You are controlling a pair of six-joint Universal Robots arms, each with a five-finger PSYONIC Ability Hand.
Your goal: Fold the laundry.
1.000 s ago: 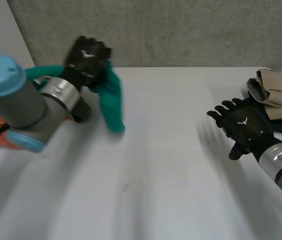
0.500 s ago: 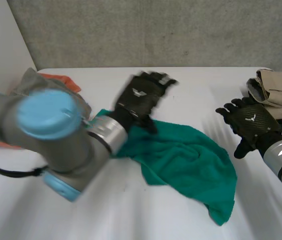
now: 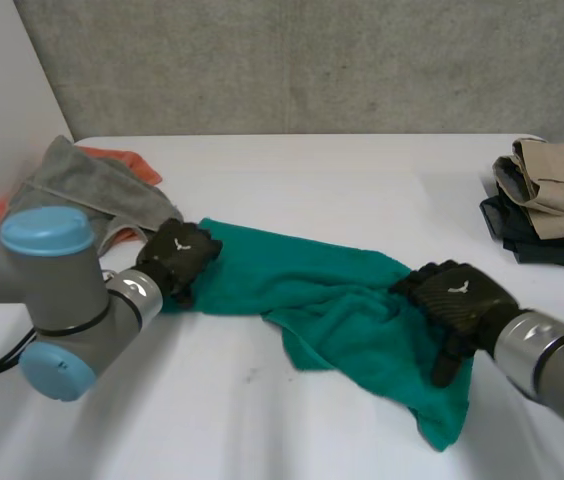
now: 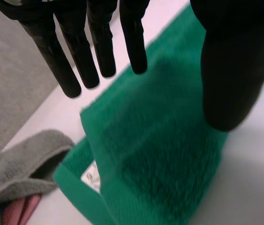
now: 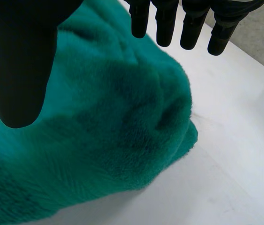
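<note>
Our rumpled green terry towel (image 3: pixel 332 300) lies across the middle of the white table (image 3: pixel 342 180). Our left hand (image 3: pixel 177 262) is spread over one end, our right hand (image 3: pixel 459 298) spread over the bunched other. Next we should pinch corners, then draw them apart to flatten it.

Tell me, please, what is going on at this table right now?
The robot is working on a green towel, which lies crumpled, not yet folded, across the white table. Its left hand is at the towel's end near a grey cloth and an orange cloth; its right hand is over the opposite end. Both hands are open, pinching nothing. A stack of folded clothes sits at the table's far right edge.
</note>
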